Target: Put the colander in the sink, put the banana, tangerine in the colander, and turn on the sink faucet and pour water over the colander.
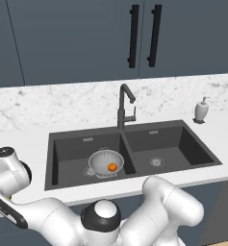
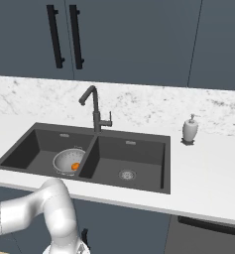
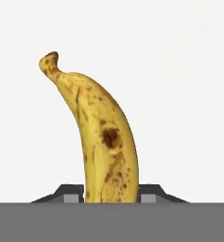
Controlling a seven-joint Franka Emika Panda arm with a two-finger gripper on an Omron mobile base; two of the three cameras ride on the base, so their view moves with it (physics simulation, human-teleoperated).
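Observation:
In the hand view a yellow banana (image 3: 104, 142) with brown spots lies on a white surface, its stem end pointing away. My gripper (image 3: 112, 194) has a dark fingertip pressed against each side of the near end, so it is shut on the banana. The pale grey colander (image 1: 100, 161) (image 2: 64, 159) sits in the left basin of the dark sink (image 1: 183, 144) (image 2: 148, 158). The orange tangerine (image 1: 112, 166) (image 2: 75, 166) rests inside the colander. The dark gooseneck sink faucet (image 1: 121, 108) (image 2: 95, 111) stands behind the divider, and I see no water running.
A white soap dispenser (image 1: 201, 110) (image 2: 190, 130) stands on the marble counter right of the sink. Dark cabinets with two vertical handles (image 1: 144, 36) hang above. My arm bends low toward the left, over the counter.

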